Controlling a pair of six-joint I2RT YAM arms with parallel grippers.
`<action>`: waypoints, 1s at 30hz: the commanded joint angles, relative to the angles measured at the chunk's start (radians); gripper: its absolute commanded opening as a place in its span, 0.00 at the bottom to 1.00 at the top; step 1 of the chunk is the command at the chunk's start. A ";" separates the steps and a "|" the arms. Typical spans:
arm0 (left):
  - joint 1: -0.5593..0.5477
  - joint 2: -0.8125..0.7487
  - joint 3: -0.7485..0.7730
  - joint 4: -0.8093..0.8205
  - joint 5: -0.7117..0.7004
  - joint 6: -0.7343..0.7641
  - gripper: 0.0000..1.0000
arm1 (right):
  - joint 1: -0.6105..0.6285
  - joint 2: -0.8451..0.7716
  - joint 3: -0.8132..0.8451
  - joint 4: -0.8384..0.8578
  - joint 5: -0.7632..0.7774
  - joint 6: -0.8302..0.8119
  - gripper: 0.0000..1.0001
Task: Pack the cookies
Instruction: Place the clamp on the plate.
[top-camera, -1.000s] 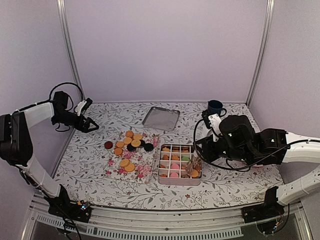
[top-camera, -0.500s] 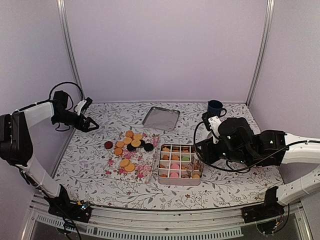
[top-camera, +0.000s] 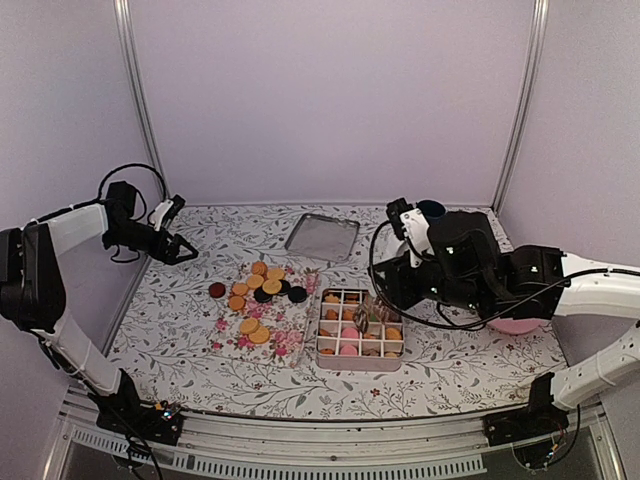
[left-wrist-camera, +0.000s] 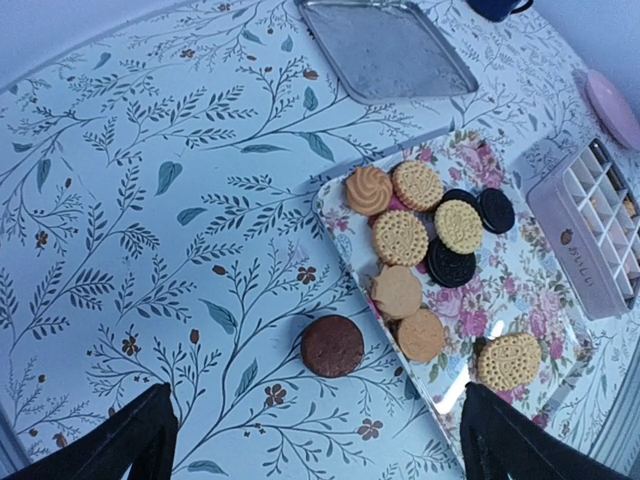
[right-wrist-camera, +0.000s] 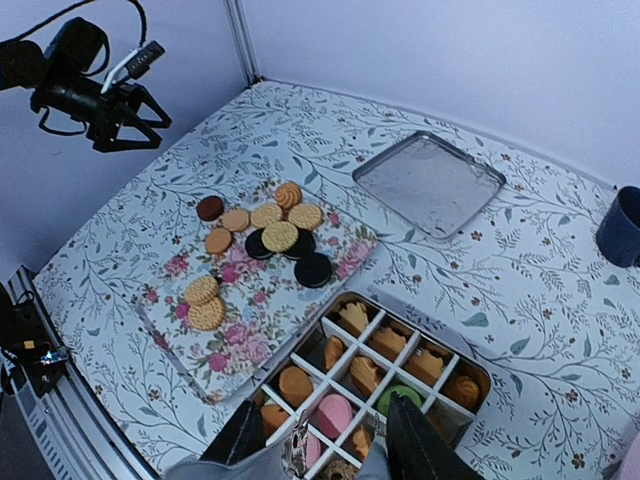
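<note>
Cookies (top-camera: 262, 283) lie on a floral tray (top-camera: 285, 340), orange-golden ones and a few black ones. More of them (right-wrist-camera: 278, 237) show in the right wrist view. One dark brown cookie (left-wrist-camera: 332, 345) lies on the table just off the tray's left edge. A divided tin box (top-camera: 360, 365) holds several cookies, among them pink ones (right-wrist-camera: 335, 415) and a green one (right-wrist-camera: 400, 397). My right gripper (top-camera: 372, 312) hovers over the box, jaws apart, and something shiny shows between its fingertips (right-wrist-camera: 246, 425). My left gripper (top-camera: 178, 248) hangs wide open at the far left, above the table, with the brown cookie ahead of it.
A shallow metal lid (top-camera: 322, 236) lies behind the tray. A dark blue mug (top-camera: 431, 212) stands at the back right. A pink plate (top-camera: 515, 326) shows partly under my right arm. Walls close in on the left, back and right.
My right arm has risen and swung left from the box's right side to above its middle. The left arm has not moved.
</note>
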 joint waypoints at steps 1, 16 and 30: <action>0.008 0.005 0.008 -0.025 -0.014 0.034 0.99 | 0.004 0.114 0.130 0.197 -0.070 -0.104 0.42; 0.010 -0.023 -0.028 -0.039 -0.036 0.065 0.99 | -0.132 0.824 0.718 0.137 -0.567 0.019 0.40; 0.008 -0.040 -0.043 -0.036 -0.025 0.065 0.99 | -0.240 1.026 0.850 0.057 -0.639 0.206 0.44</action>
